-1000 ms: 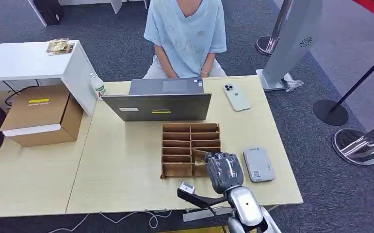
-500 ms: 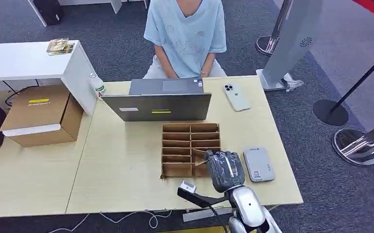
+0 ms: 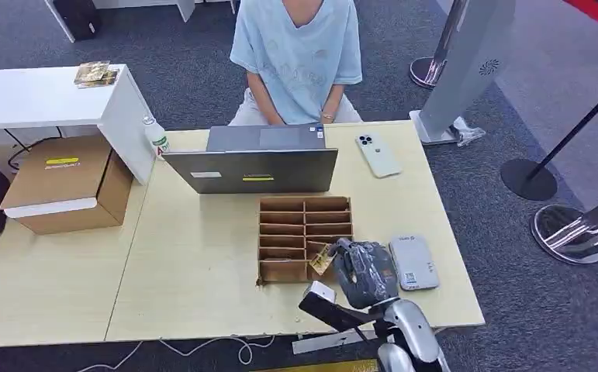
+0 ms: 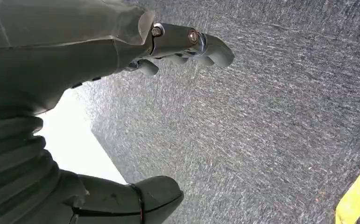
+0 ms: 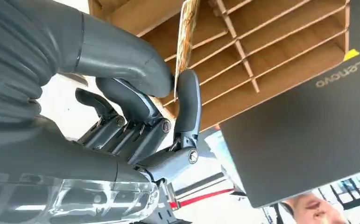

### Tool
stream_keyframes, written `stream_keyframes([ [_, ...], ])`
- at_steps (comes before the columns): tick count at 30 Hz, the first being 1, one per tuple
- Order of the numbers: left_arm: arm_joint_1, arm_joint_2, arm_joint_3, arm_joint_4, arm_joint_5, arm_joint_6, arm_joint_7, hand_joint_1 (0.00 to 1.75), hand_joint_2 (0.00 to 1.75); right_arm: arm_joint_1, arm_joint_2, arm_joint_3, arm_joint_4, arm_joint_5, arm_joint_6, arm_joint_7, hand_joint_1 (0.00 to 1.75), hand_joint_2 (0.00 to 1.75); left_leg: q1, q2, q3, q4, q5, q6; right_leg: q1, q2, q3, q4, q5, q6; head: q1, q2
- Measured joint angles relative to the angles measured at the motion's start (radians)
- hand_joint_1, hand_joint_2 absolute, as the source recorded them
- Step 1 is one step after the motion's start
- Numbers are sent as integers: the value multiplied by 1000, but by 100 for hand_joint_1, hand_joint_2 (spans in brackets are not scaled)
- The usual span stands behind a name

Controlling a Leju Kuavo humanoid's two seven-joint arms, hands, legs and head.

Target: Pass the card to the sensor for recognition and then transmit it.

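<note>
My right hand (image 3: 364, 271) is at the near right corner of the brown divided card box (image 3: 305, 236). It pinches a gold patterned card (image 3: 321, 259) between thumb and a finger. The right wrist view shows the card (image 5: 185, 38) edge-on, clamped by the thumb and one finger, lifted in front of the box's compartments (image 5: 262, 51). The grey card sensor (image 3: 413, 262) lies flat on the table just right of the hand. My left hand (image 4: 122, 60) hangs over the dark carpet with its fingers apart and nothing in it.
A laptop (image 3: 251, 169) stands behind the box, with a person in a light blue shirt (image 3: 297, 54) seated beyond it. A white phone (image 3: 378, 154) lies at the far right of the table (image 3: 195, 263). A cardboard carton (image 3: 67, 182) and a water bottle (image 3: 156, 137) sit left.
My right hand has turned and lifted slightly, and the gold card now shows at its left side, drawn up out of the box's near compartment.
</note>
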Motion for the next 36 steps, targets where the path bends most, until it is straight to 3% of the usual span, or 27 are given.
stream_keyframes([
  [6, 0, 0, 1, 0, 0, 0, 0, 0, 175, 5, 0, -9, -9, -18, 3, -8, 175, 175, 0, 0, 0, 0, 0, 0, 0, 0, 0, 0, 0, 0, 0, 0],
  [14, -1, 0, 2, 0, -1, 0, 0, 0, 175, 28, 2, -44, -38, -414, 110, -172, 175, 175, 0, 0, 0, 0, 0, 0, 0, 0, 0, 0, 0, 0, 0, 0],
  [30, -1, -1, 7, 0, -3, 0, 1, 0, 175, 54, 1, -69, -114, -881, 254, -305, 175, 175, 0, 0, 0, 0, 0, 0, 0, 0, 0, 0, 0, 0, 0, 0],
  [36, -3, -1, 7, 0, -3, 0, 1, 0, 175, 9, 1, -66, -142, -970, 239, -307, 175, 175, 0, 0, 0, 0, 0, 0, 0, 0, 0, 0, 0, 0, 0, 0],
])
